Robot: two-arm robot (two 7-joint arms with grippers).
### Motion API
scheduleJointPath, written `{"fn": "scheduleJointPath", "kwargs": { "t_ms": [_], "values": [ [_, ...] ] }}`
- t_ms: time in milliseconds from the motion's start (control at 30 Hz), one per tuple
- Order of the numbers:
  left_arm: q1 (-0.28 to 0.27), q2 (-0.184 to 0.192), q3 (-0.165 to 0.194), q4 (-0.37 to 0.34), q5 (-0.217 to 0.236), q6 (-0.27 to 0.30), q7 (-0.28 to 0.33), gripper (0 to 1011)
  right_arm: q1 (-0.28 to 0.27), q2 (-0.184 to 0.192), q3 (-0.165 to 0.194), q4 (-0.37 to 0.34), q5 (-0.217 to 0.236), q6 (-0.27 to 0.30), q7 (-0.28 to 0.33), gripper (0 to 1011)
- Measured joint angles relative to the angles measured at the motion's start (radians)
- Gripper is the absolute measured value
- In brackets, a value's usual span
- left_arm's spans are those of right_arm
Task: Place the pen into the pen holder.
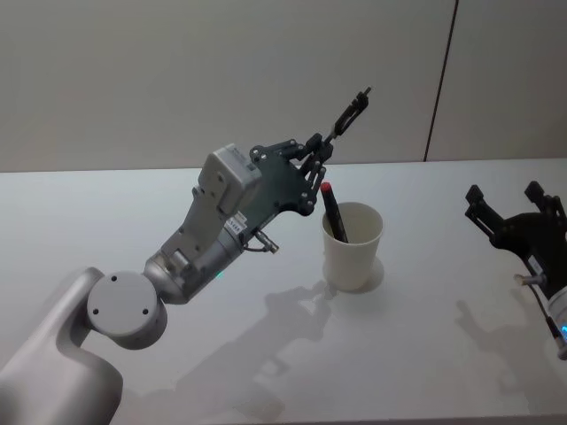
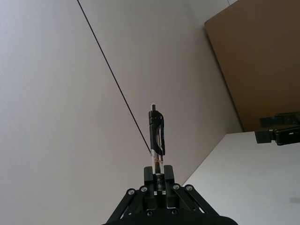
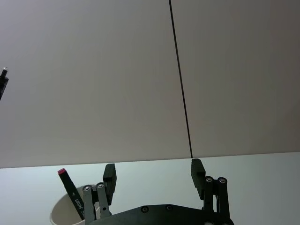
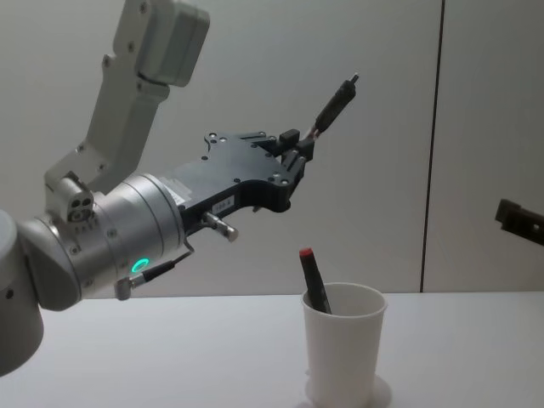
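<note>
My left gripper (image 1: 317, 150) (image 4: 297, 146) (image 2: 158, 176) is shut on the lower end of a black clip pen (image 1: 351, 112) (image 4: 335, 104) (image 2: 156, 136). It holds the pen in the air, tilted up and away, above and a little left of the white paper-cup pen holder (image 1: 353, 246) (image 4: 344, 344) (image 3: 61, 213). A black marker with a red cap (image 1: 333, 212) (image 4: 313, 279) (image 3: 71, 193) leans inside the holder. My right gripper (image 1: 507, 205) (image 3: 153, 176) hovers open and empty to the right of the holder, over the table.
The white table (image 1: 416, 354) runs under both arms, with a pale wall behind it. A brown board (image 2: 258, 56) shows in the left wrist view.
</note>
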Motion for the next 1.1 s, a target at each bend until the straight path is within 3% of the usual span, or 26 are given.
{"fn": "scheduleJointPath", "kwargs": {
  "t_ms": [233, 567, 1100],
  "values": [
    [-0.003, -0.001, 0.0, 0.003, 0.0, -0.003, -0.004, 135, -0.001, 0.003, 0.001, -0.008, 0.014, -0.001, 0.028, 1001],
    [-0.004, -0.002, 0.0, 0.004, 0.001, -0.005, -0.007, 135, 0.003, 0.013, 0.004, -0.029, 0.071, 0.018, 0.121, 1001],
    [-0.005, -0.002, 0.0, 0.006, 0.0, -0.007, -0.009, 135, 0.046, 0.033, 0.008, -0.048, 0.215, 0.112, 0.326, 1001]
  ]
}}
